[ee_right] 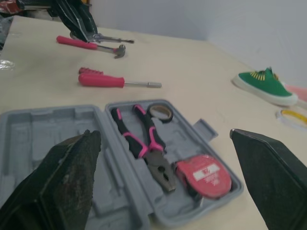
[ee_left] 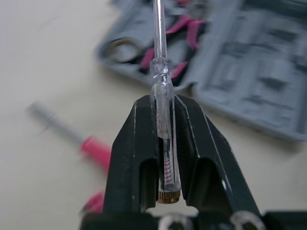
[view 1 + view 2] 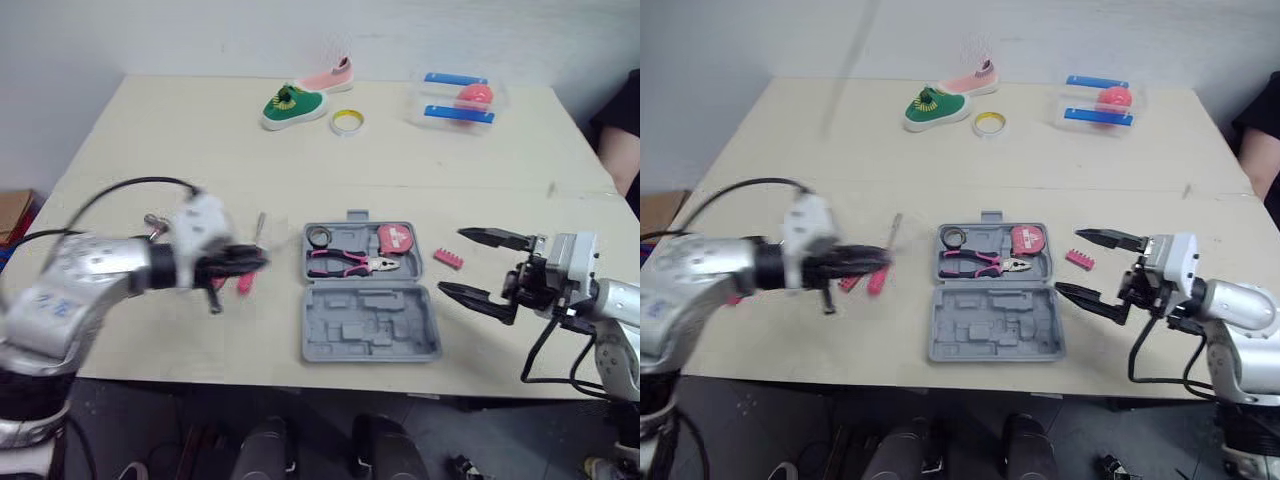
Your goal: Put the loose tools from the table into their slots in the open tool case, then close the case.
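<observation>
Left eye view: beige table (image 3: 150,150), white wall (image 3: 150,35) behind, tool case (image 3: 368,320) open.

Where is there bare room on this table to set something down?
Bare: the table strip between the tool case and the green shoe, and the far left corner. Crowded: left of the case, around the pink screwdriver and left gripper.

Far across from me lies a green shoe (image 3: 295,105), a pink shoe (image 3: 330,78) just behind it and a yellow tape ring (image 3: 347,122) just beside it. Off to my right sits a clear box (image 3: 458,100) holding a pink ball (image 3: 474,95). A person's dark sleeve (image 3: 622,140) shows at the right edge.
</observation>
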You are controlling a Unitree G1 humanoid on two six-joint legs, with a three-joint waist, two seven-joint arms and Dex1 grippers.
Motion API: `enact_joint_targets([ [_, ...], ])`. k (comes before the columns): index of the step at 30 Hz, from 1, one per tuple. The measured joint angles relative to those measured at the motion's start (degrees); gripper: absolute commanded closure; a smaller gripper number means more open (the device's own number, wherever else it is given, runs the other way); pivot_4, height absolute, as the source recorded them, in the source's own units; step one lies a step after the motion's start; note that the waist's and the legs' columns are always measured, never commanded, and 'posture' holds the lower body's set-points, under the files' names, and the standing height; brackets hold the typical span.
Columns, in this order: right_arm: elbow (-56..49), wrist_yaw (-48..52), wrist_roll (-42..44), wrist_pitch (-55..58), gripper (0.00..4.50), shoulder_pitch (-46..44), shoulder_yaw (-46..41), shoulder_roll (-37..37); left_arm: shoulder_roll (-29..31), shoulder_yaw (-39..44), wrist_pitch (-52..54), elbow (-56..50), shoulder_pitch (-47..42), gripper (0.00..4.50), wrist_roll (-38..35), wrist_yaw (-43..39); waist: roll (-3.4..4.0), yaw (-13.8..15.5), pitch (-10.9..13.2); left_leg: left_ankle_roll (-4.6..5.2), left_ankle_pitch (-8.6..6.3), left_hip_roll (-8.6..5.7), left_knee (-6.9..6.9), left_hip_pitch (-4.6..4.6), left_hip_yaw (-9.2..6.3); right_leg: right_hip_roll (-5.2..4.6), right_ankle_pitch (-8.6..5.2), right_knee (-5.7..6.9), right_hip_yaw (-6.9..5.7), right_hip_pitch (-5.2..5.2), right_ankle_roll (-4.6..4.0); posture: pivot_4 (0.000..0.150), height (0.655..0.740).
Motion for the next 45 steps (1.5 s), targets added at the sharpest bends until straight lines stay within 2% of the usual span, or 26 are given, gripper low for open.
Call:
enact_joint_targets([
  [8, 5.7, 4.0, -0.2, -3.9, 0.00, 4.4, -2.6, -0.7, -10.9, -22.1, 0.6, 9.7, -14.7, 4.43, 13.8, -0.6, -0.01, -0.6, 0.0, 0.04, 0.01, 0.18, 0.41, -0.01, 0.08, 0.21, 0.03, 0.17, 0.11, -0.02, 0.03, 0.150, 0.7400],
  [12, 4.2, 3.6, -0.1, -4.2, 0.00, 5.9, -3.3, -0.7, -13.2, -27.5, 1.1, 13.8, -17.9, 4.43, 17.9, -2.9, -0.01, -0.8, 0.0, 0.06, -0.01, 0.24, 0.46, -0.04, 0.05, 0.20, 0.02, 0.17, 0.37, -0.03, 0.02, 0.150, 0.7400],
  [19, -2.1, 0.4, 0.5, -3.7, 0.00, 9.7, -3.8, -0.1, -14.8, -29.3, 1.4, 16.1, -19.6, 4.43, 23.8, -3.2, 0.00, -0.6, 0.0, 0.10, -0.03, 0.21, 0.59, -0.11, -0.02, 0.11, 0.02, 0.19, 0.51, -0.01, 0.01, 0.150, 0.7400],
  [28, -4.1, -1.7, 0.8, -2.6, 0.00, 9.8, -3.8, -0.1, -15.0, -30.3, 1.6, 15.9, -19.5, 4.43, 26.1, -5.5, 0.00, -0.6, 0.0, 0.11, -0.03, 0.22, 0.62, -0.11, -0.03, 0.11, 0.02, 0.21, 0.51, -0.01, 0.01, 0.150, 0.7400],
  [35, -6.4, -3.3, 1.0, -1.1, 0.00, 9.1, -3.4, -0.1, -17.7, -30.3, 1.8, 15.8, -18.0, 4.43, 28.5, -4.1, 0.00, -0.2, 0.0, 0.15, -0.06, 0.21, 0.72, -0.10, -0.07, 0.09, 0.02, 0.23, 0.48, 0.06, 0.01, 0.150, 0.7400],
  [45, -7.5, -3.9, 1.0, -0.1, 0.00, 9.0, -3.4, -0.1, -17.1, -30.6, 0.5, 15.8, -18.1, 4.43, 32.2, -5.0, 0.00, 0.3, 0.0, 0.15, -0.06, 0.22, 0.72, -0.09, -0.07, 0.11, 0.02, 0.24, 0.48, 0.07, 0.01, 0.150, 0.7400],
])
